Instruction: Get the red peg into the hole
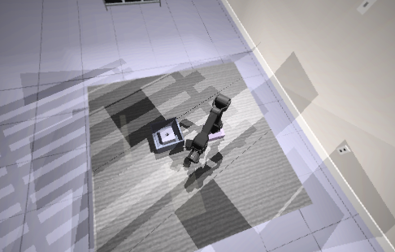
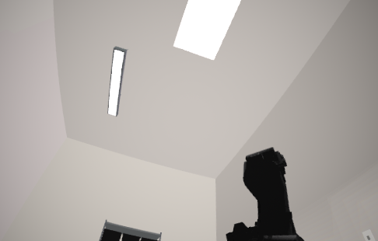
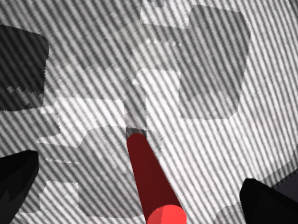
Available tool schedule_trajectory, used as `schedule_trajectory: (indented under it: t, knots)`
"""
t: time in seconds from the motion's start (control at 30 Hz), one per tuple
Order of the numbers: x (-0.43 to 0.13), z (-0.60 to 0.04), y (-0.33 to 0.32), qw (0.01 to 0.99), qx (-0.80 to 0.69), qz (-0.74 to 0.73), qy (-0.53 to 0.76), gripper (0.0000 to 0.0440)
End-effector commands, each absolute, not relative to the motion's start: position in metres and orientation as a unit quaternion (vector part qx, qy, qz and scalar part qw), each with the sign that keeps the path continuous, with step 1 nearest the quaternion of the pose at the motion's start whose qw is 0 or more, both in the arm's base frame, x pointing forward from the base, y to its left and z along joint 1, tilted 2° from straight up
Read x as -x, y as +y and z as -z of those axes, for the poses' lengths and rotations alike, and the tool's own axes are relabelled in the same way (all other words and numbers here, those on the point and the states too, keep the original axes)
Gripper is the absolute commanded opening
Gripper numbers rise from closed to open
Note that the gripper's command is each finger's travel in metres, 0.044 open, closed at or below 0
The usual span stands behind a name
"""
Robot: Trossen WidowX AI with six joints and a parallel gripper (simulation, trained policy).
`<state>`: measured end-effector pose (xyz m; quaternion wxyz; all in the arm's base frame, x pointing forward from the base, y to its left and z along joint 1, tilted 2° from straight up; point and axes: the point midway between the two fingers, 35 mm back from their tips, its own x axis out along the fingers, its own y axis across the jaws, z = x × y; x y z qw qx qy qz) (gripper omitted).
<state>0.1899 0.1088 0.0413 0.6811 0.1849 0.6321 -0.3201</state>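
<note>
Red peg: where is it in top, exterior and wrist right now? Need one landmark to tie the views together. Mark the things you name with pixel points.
Top: not visible, possibly hidden by the arm [image 1: 210,123] [image 2: 272,198].
Exterior: not in it.
Wrist: red peg [image 3: 150,175], bottom centre, running off the lower edge.
Landmark: the arm; wrist shows just its black fingers.
</note>
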Motion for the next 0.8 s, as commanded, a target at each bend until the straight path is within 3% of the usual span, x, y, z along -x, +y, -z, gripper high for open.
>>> schedule_trajectory:
  t: [0.0, 0.13, 0.63, 0.7, 0.77]
  knots:
    - [-0.190, -0.025, 0.110, 0.680, -0.191, 0.319, 0.632, 0.0440]
    - [-0.189, -0.012, 0.108, 0.679, -0.191, 0.318, 0.634, 0.0413]
    - [-0.180, 0.011, 0.102, 0.655, -0.176, 0.340, 0.652, 0.0031]
    - [-0.179, 0.012, 0.101, 0.652, -0.171, 0.344, 0.654, 0.0000]
    - [-0.186, 0.005, 0.099, 0.662, -0.169, 0.342, 0.645, 0.0000]
